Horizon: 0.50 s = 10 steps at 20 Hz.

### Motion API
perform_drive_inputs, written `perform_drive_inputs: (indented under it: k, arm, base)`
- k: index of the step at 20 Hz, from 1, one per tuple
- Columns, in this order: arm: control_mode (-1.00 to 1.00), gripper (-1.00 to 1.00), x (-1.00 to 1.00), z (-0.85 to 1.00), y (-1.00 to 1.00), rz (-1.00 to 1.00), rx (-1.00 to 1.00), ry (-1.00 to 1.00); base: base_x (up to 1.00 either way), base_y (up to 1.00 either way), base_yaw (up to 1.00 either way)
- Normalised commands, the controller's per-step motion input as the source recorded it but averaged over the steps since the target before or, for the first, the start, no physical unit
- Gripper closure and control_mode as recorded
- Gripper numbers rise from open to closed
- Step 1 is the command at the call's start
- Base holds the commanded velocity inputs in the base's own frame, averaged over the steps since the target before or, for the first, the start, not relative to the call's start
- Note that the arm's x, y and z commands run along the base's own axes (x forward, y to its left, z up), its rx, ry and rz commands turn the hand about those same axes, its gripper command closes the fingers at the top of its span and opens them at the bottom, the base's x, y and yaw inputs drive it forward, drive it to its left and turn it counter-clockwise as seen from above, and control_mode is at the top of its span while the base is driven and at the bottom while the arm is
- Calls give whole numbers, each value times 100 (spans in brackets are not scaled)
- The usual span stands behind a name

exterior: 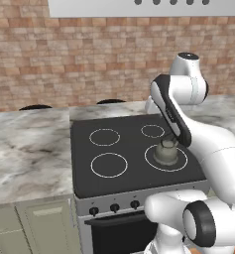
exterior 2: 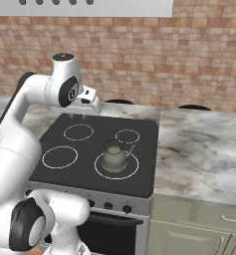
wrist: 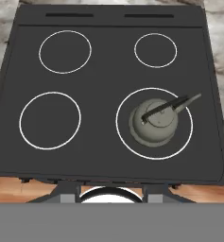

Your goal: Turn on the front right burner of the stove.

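Observation:
The stove point(exterior: 130, 149) point(exterior 2: 92, 149) point(wrist: 104, 85) has a black glass cooktop with four white rings. The front right burner point(exterior: 182, 163) point(exterior 2: 128, 172) point(wrist: 180, 142) is the widest ring. A grey-green kettle point(exterior: 166, 151) point(exterior 2: 114, 157) point(wrist: 153, 124) stands on it, spout towards the right. Small black knobs point(exterior: 114, 208) point(exterior 2: 108, 205) line the silver front panel. My gripper point(wrist: 111, 193) point(exterior 2: 91, 105) hangs high over the cooktop and looks straight down. Its fingertips point(wrist: 66, 194) stand wide apart, open, with nothing between them.
Marble counters point(exterior: 29, 149) point(exterior 2: 204, 149) flank the stove, with pale cabinet doors point(exterior: 44, 223) below. A brick wall point(exterior: 89, 59) rises behind, under a hood point(exterior: 139, 6). My own arm point(exterior: 173, 116) crosses above the cooktop's right side.

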Motion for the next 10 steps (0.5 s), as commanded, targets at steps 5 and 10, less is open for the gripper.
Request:
perform_drive_inputs:
  k: [5,10]
  arm:
    - [100,-100,0,0,0,0,0,0]
    - [100,-100,0,0,0,0,0,0]
  base:
    - [0,1,0]
    - [-4,43,0]
